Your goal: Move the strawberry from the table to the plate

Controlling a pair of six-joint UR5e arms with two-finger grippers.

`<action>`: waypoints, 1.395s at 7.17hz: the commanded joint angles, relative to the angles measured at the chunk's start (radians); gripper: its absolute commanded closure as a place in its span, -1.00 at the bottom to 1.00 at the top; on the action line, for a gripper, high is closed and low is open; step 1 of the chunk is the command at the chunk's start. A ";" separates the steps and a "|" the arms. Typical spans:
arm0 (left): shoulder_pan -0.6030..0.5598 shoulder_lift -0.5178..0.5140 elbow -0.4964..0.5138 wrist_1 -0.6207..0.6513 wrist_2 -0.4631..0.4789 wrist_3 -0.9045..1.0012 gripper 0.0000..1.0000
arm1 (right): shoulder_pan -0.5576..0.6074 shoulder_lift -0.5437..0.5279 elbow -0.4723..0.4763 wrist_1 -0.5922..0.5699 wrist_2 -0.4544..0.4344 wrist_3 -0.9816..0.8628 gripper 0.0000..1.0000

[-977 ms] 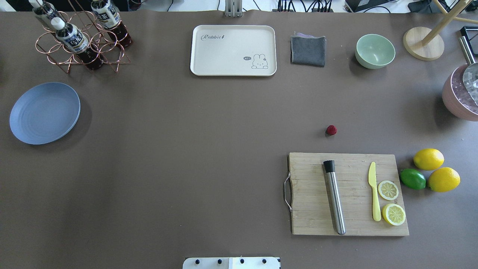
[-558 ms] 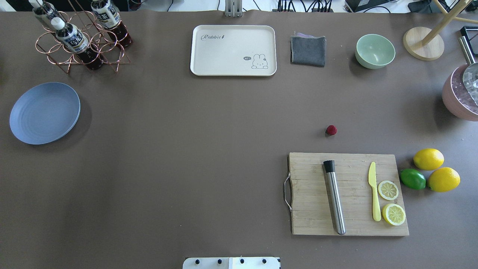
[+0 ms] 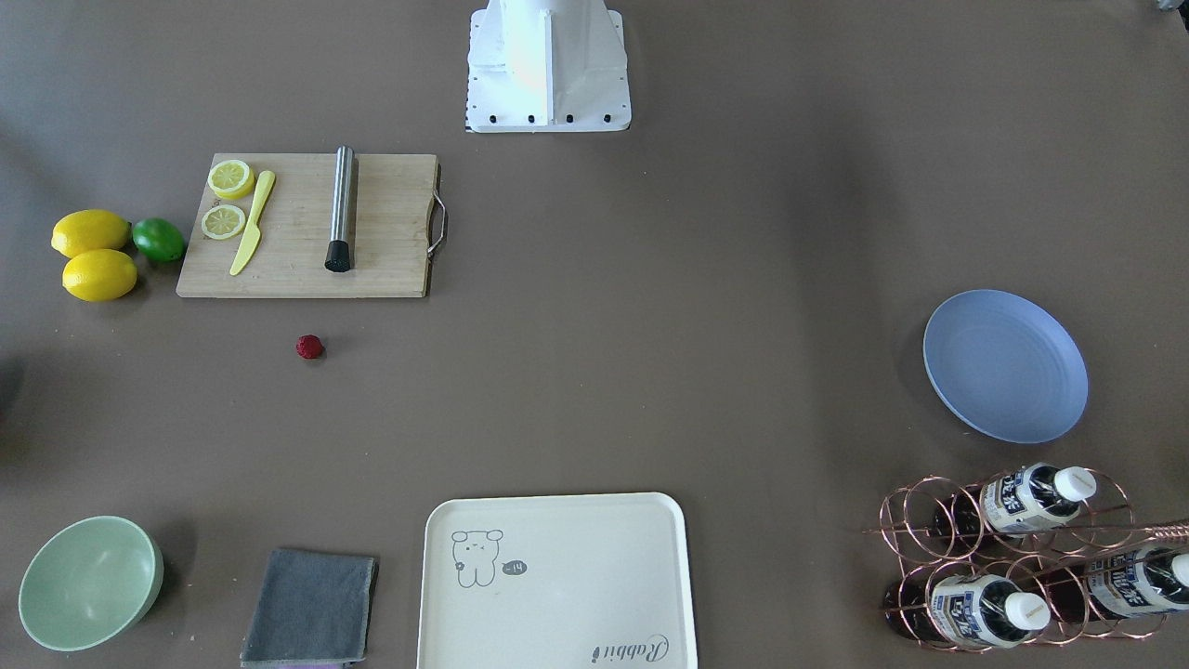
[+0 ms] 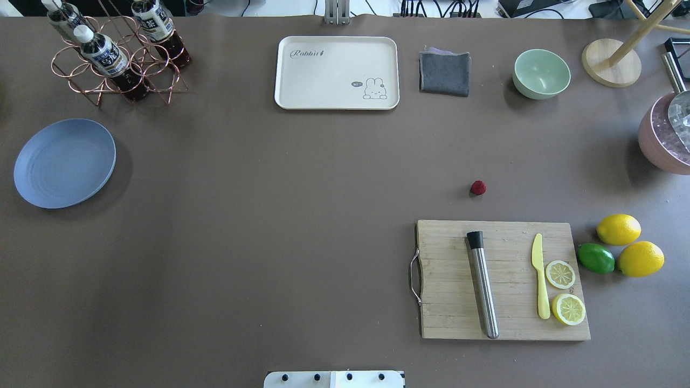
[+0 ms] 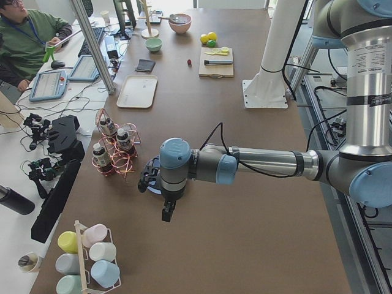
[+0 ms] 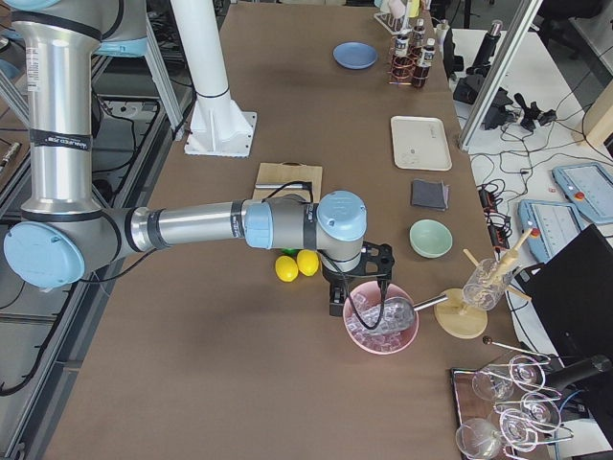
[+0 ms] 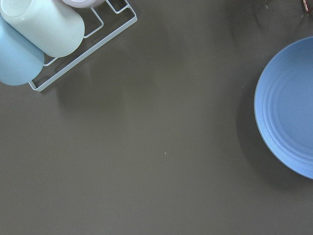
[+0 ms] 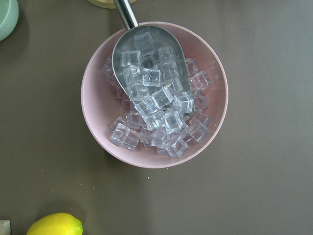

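Brown table (image 4: 269, 215), pink bowl (image 8: 93, 90) holding ice (image 8: 124, 137)

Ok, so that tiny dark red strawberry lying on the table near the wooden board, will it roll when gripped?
Probably yes: the small, roundish dark red strawberry sits free on the flat grey-brown table, so a nudge may roll it. Being so small, it is likely light. Its bumpy surface might aid grip.

1. A pink bowl (image 8: 94, 125) sits on the counter (image 8: 264, 196), filled with clear ice cubes (image 8: 161, 120).
2. A metal scoop (image 8: 122, 46) rests in it, handle toward the top edge.
3. A lemon (image 8: 55, 224) shows at bottom left, apart.
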 commanded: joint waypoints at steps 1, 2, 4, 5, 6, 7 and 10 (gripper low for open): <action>0.000 0.000 0.000 0.000 0.000 0.000 -0.96 | 0.000 -0.004 0.001 0.000 -0.002 0.000 -1.00; 0.000 0.001 -0.003 0.000 0.000 0.000 -0.96 | 0.000 -0.006 0.001 0.000 0.001 0.000 -1.00; 0.000 0.001 -0.004 0.002 0.000 0.000 -0.96 | 0.000 -0.009 0.004 0.000 0.001 0.000 -1.00; 0.000 0.000 0.000 0.002 0.000 0.000 -0.96 | 0.000 -0.010 0.006 0.001 0.001 0.000 -1.00; -0.005 0.001 -0.004 0.002 0.000 0.000 -0.96 | 0.000 -0.019 0.019 0.003 0.001 -0.001 -1.00; -0.006 0.004 -0.003 0.002 0.000 0.000 -0.96 | 0.000 -0.026 0.024 0.003 0.002 -0.002 -1.00; -0.005 0.004 -0.003 0.000 0.000 0.003 -0.96 | 0.000 -0.027 0.024 0.001 0.002 -0.002 -1.00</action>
